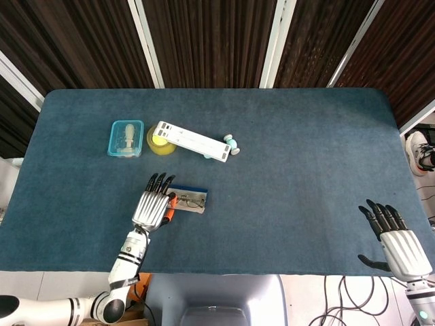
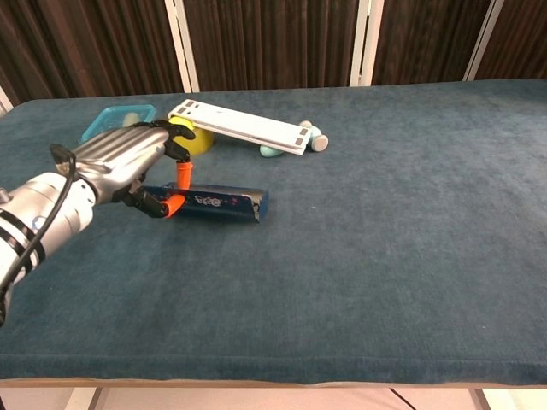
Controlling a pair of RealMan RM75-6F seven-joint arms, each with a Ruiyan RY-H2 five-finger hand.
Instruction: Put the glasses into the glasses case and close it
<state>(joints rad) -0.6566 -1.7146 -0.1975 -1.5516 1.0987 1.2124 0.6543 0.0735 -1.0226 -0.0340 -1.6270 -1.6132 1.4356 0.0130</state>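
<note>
The glasses case (image 1: 188, 200) lay on the desk (image 1: 292, 156) toward its front-left part, the glasses (image 1: 192, 201) visible inside it from the head view. The left hand (image 1: 152, 208) gripped the case's left end — thumb under, fingers over (the chest view showed the case tilted but still open). The right hand (image 1: 394, 238) hovered at the desk's front-right corner, fingers spread, holding nothing.
</note>
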